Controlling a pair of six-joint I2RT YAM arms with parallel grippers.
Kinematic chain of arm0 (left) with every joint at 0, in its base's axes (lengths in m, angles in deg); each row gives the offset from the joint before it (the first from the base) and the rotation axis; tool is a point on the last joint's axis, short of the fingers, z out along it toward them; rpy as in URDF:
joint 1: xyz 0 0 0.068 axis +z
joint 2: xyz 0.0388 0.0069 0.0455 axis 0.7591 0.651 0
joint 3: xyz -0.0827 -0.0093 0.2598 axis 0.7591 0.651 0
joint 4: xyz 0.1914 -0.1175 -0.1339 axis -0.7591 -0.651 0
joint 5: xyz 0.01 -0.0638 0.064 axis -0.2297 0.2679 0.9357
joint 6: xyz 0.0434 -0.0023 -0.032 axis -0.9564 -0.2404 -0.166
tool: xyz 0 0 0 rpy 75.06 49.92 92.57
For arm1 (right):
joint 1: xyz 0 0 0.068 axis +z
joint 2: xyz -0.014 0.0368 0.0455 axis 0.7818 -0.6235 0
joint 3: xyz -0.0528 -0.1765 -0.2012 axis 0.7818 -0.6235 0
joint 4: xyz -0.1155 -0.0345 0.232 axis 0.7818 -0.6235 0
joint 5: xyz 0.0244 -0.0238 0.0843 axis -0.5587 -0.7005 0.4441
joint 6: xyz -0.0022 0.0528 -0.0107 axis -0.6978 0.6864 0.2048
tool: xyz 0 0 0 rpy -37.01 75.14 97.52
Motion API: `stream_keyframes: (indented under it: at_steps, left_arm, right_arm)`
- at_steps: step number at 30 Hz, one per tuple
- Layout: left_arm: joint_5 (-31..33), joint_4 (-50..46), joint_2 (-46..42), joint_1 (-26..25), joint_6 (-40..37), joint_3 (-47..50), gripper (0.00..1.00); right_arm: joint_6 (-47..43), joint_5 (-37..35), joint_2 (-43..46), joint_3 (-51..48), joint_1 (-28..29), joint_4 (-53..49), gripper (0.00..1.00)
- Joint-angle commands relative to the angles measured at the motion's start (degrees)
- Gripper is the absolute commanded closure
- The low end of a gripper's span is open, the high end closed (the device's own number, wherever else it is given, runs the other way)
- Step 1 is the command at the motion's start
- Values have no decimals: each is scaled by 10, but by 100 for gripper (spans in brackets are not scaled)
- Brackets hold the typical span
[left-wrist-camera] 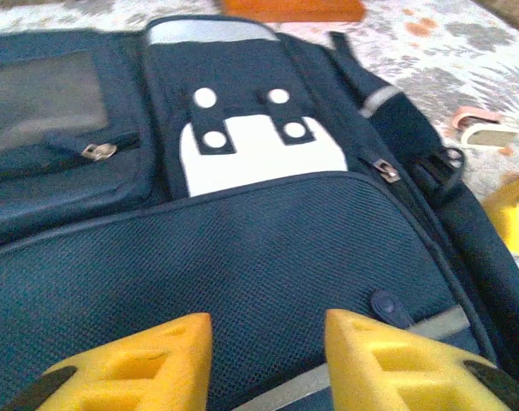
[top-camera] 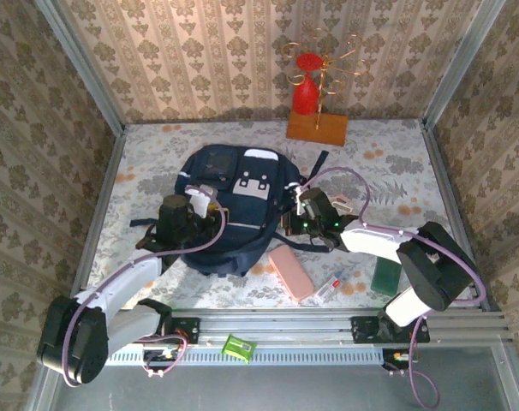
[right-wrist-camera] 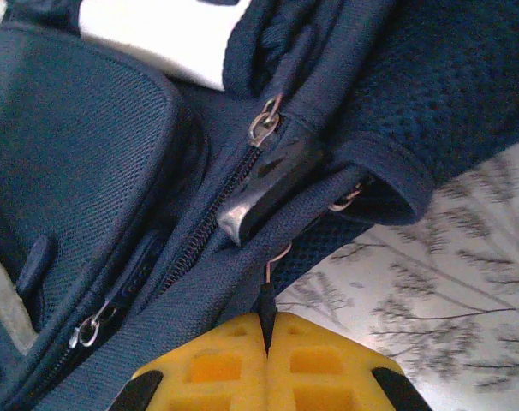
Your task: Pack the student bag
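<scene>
Lying flat and front up, the student bag (top-camera: 242, 240) sits in the middle of the surface (top-camera: 388, 171). Its long axis runs near to far, with the pale-striped end toward the far wall. The left gripper (left-wrist-camera: 268, 342) hovers over the near mesh pocket (left-wrist-camera: 242, 248), partly spread and holding nothing. The right gripper (right-wrist-camera: 266, 342), at the bag's right edge, is pressed together on a thin dark zip pull (right-wrist-camera: 265, 301).

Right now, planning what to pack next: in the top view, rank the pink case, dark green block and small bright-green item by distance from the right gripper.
From the right gripper:
1. pink case, near the bag.
2. dark green block, farther right.
3. small bright-green item, on the rail.
</scene>
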Motion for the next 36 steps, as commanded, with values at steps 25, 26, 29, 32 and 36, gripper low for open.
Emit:
stream_keyframes:
  at_steps: [25, 26, 29, 32, 36]
  left_arm:
    - [96, -35, 68, 108, 154, 38, 34]
    - [87, -36, 45, 103, 148, 36, 34]
    - [92, -50, -32, 55, 109, 25, 32]
    - [86, -68, -79, -10, 64, 6, 30]
    - [73, -94, -73, -108, 16, -13, 27]
  right_arm:
    - [-58, 41, -45, 55, -50, -84, 100]
    - [-58, 58, -42, 54, -50, -77, 100]
    - [-53, 107, -25, 49, -50, -54, 100]
    - [-50, 140, 5, 48, -50, -43, 100]
    - [-39, 166, 38, 53, -50, -42, 100]
